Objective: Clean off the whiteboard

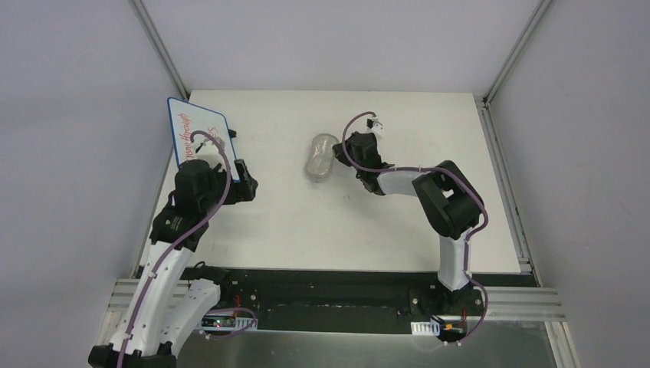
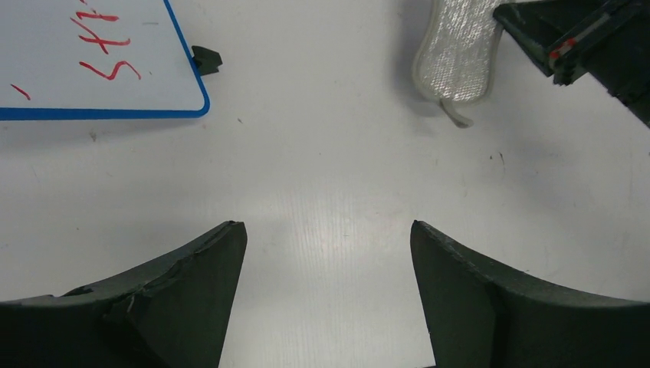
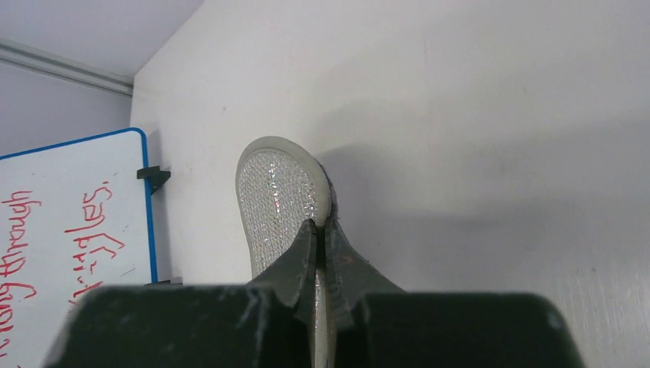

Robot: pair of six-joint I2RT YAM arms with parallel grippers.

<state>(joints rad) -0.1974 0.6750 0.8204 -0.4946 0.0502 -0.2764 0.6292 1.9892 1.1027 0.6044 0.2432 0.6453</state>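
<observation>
Off to the right of the whiteboard [image 1: 201,136], well apart from it, my right end effector [image 3: 320,230] is clamped on one end of a translucent mesh pad [image 3: 276,199], which I take for the eraser. Just in front of the whiteboard's near corner, my left end effector [image 2: 328,230] hangs over bare worktop [image 2: 329,169], fingers apart, holding nothing. The whiteboard itself lies at the worktop's far-left edge, red handwriting across it, nothing visibly wiped. Risks now: I'm pinching the pad by a thin rim, so pressing down could twist or peel it loose. And nothing braces the whiteboard, so on those small black feet [image 2: 205,58] a hard wipe could shove it sideways.
</observation>
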